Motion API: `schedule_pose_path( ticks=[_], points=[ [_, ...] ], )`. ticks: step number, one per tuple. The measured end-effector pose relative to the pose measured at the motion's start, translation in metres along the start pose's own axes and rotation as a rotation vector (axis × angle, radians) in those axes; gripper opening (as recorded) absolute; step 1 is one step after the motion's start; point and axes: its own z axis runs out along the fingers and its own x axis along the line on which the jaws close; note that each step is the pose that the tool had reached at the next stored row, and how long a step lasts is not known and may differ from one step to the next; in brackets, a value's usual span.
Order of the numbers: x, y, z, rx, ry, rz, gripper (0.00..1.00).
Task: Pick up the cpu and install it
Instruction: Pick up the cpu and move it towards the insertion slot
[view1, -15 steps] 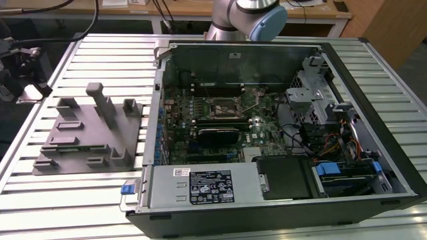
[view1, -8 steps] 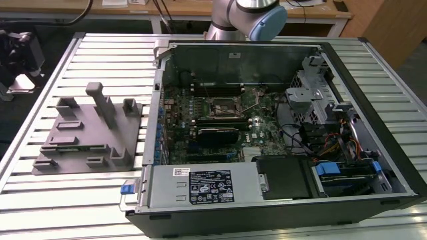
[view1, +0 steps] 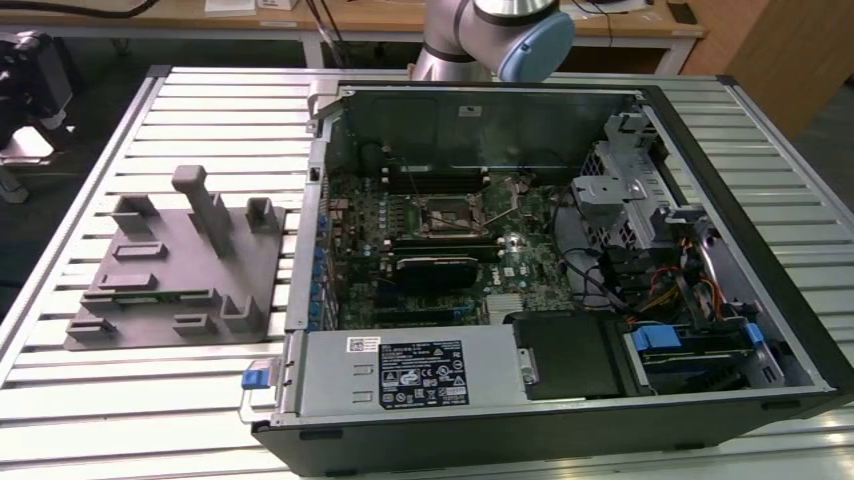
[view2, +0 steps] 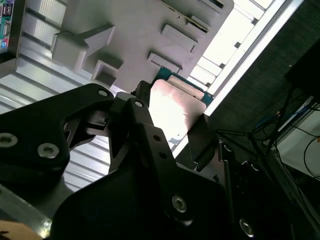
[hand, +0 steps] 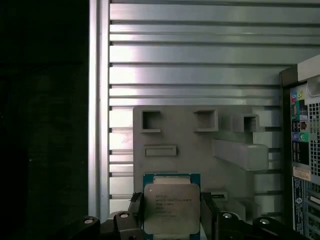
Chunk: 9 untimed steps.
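The claw (hand: 171, 216) is pinching the cpu (hand: 171, 207). In the first wrist view its dark fingers (hand: 207, 212) press on two opposite edges of the chip, and the pale metal top faces the camera. In the second wrist view the cpu (view2: 172, 112) shows as a bright plate between the black links of the claw. We judge that the chip is lifted clear rather than resting, because the grey fixture (hand: 190, 135) and the slatted surface (hand: 190, 60) lie well behind it in both wrist views.

The relation that matters is cpu to socket. In the exterior view the socket frame (view1: 451, 212) sits on the motherboard (view1: 521, 250) inside the open computer case (view1: 481, 120), with its thin lever raised. The grey fixture (view1: 174, 290) lies on the surface (view1: 200, 110) just outside the case — on the exterior view's left. We judge that the chip hangs over the fixture side, so the socket lies toward the exterior view's right of it, beyond the case wall and well apart. The chip is near-square, so no long axis governs — only the flat pose and the edge alignment count. The pick is done; the install is not.
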Motion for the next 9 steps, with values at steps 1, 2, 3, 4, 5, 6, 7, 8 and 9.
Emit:
schedule_pose_path(
  ticks=[1,2,3,4,5,6,7,8,9],
  points=[
    [-0.0001,0.0001,-0.0026,0.0000,-0.0004,0.000,0.54],
    [-0.0002,0.0002,-0.0043,0.0001,-0.0007,0.000,0.54],
    [-0.0002,0.0002,-0.0047,-0.0001,-0.0009,0.000,0.54],
    [-0.0002,0.0002,-0.0047,-0.0001,-0.0009,0.000,0.54],
    [-0.0002,0.0002,-0.0047,-0.0001,-0.0010,0.000,0.54],
    [-0.0002,0.0002,-0.0047,-0.0001,-0.0009,0.000,0.54],
    [-0.0002,0.0002,-0.0048,0.0000,-0.0009,0.000,0.54],
    [-0.0004,0.0003,-0.0049,0.0000,-0.0008,0.000,0.54],
    [-0.0010,0.0003,-0.0050,0.0002,-0.0005,0.000,0.54]
  ],
)
